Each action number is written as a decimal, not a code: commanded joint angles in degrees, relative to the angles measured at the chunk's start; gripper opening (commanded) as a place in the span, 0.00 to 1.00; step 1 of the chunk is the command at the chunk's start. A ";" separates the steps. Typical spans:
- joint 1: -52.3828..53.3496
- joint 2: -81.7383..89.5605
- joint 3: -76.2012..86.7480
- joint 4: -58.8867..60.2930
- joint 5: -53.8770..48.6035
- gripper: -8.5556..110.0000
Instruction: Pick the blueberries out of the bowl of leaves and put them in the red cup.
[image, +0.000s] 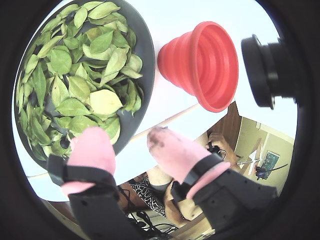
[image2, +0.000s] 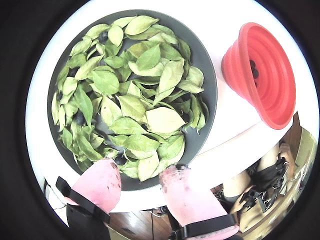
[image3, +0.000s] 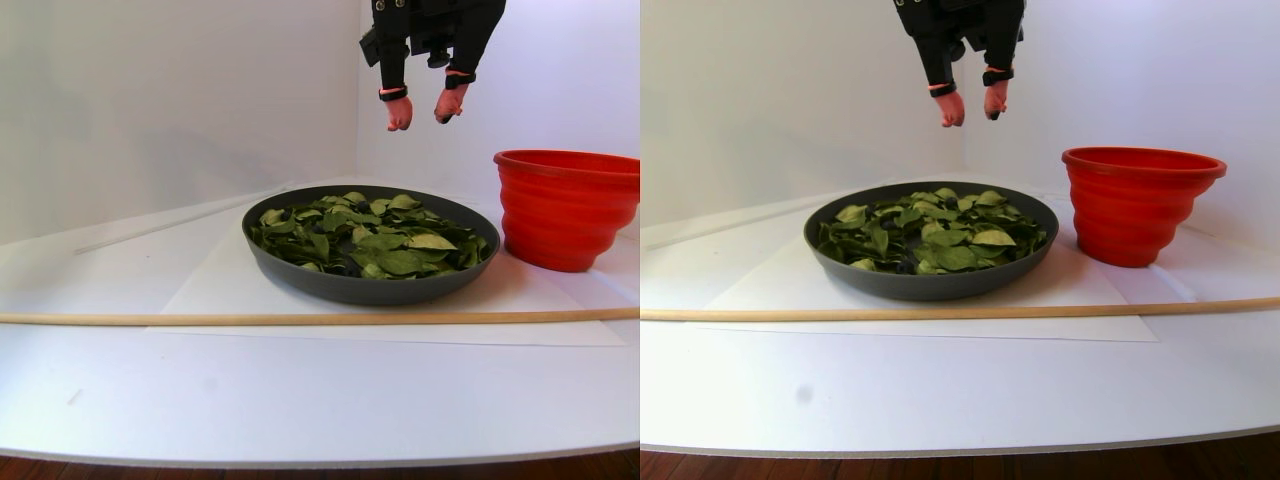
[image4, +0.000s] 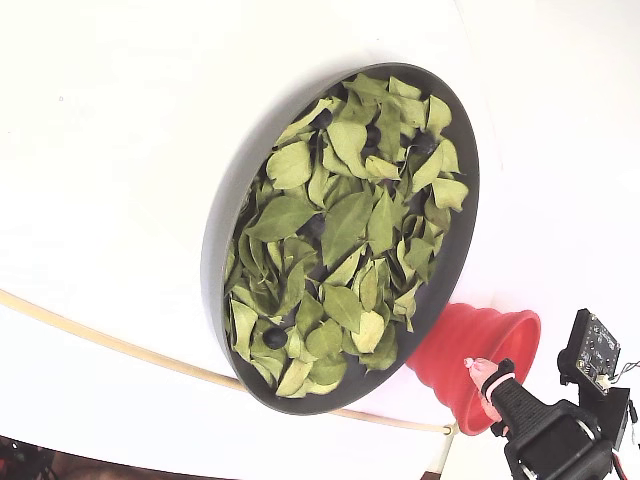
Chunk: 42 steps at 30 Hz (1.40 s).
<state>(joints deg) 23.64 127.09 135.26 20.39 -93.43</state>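
Gripper (image3: 422, 116) hangs spread and empty — high above the bowl (image3: 370, 285), the red cup (image3: 565, 210) beside.

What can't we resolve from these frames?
- Blueberries left in the bowl: the leaves cover most in every view, so no count.
- Contents of the red cup: a wrist view shows dark spots inside, too small to count; its wall hides them in the stereo pair view.

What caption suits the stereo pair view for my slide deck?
Open gripper hangs empty above the bowl of leaves, beside the red cup.
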 joint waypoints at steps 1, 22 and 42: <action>-0.62 4.75 -0.35 0.09 1.05 0.20; -4.83 5.45 5.27 0.26 3.16 0.20; -7.47 4.22 12.39 -4.83 4.83 0.20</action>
<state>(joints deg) 16.26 127.18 147.92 16.61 -89.03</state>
